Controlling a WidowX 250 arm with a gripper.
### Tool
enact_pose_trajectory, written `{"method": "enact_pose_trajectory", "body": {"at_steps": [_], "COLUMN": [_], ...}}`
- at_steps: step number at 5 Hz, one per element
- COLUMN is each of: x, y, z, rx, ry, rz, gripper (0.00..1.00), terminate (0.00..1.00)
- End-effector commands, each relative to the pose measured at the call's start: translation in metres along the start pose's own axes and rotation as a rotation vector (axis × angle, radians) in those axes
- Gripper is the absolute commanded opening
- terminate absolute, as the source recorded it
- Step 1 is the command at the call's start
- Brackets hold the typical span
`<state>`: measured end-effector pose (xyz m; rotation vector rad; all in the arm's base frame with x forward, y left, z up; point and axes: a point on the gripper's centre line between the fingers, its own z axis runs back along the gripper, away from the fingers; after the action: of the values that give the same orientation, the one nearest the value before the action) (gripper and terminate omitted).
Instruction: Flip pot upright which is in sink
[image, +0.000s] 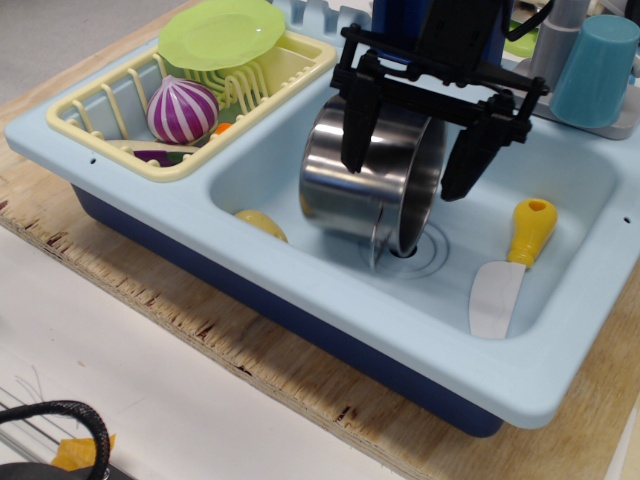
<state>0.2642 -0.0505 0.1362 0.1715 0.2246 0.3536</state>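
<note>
Pot (360, 185) on its side in sink (560, 330), no readable writing.
Axis roughly level, mouth facing right; my pincer (408, 160) spread wide over it.

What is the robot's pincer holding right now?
Nothing yet. The pincer is open, its two black fingers standing on either side of the steel pot's rim end. The pot lies on its side in the sink.
</note>
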Motion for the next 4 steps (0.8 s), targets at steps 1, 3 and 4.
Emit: {"method": "enact_pose_trajectory", "body": {"at_steps": [1,3,4], "x": [0.014,0.054,0.055], "y": [0.010,0.007,0.007], "z": [0.005,0.009,0.026], "rx": [-0.036,-0.038,-0.032], "ry": [-0.106,-0.242,-0.347], "rz": [0.006,-0.057,-0.097], "gripper": [1.00,1.00,1.00], "terminate": [0.00,0.00,0.00]}}
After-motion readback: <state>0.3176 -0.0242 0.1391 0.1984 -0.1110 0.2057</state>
